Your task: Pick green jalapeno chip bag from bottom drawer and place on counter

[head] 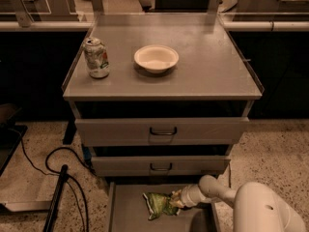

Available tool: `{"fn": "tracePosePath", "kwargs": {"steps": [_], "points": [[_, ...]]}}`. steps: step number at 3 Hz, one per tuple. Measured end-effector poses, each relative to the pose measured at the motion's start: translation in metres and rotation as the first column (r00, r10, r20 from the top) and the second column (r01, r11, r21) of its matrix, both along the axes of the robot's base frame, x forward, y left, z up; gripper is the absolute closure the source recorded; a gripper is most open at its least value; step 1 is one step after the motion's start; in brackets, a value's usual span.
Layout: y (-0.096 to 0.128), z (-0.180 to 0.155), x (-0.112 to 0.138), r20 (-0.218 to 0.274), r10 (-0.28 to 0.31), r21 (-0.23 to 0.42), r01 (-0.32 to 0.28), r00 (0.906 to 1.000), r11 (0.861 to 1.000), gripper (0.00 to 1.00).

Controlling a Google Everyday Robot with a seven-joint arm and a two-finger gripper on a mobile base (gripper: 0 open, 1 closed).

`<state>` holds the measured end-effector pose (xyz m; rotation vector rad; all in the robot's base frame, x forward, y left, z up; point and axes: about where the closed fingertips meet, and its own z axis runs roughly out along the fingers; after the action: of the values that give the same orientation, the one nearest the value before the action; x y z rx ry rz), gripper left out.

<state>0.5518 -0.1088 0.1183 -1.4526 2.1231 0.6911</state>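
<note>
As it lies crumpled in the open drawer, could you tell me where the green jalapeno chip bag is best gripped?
Probably take the green jalapeno chip bag by its bunched end at picture right, coming low from that side, where the gripper is. It lies flat in the bottom drawer, so its faces offer little to pinch.
</note>
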Motion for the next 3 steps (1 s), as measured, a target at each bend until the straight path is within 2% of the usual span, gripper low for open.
{"fn": "tracePosePath", "kwargs": {"steps": [1,2,3], "points": [[0.004,0.008,-0.005,0.001,-0.003,-0.001,0.003,1.0000,1.000,1.00],[-0.005,0.039,-0.013,0.018,-0.046,-0.014,0.046,0.9988,0.999,1.00],[-0.016,0.077,-0.034,0.026,-0.086,-0.028,0.087,0.9959,0.996,1.00]]}}
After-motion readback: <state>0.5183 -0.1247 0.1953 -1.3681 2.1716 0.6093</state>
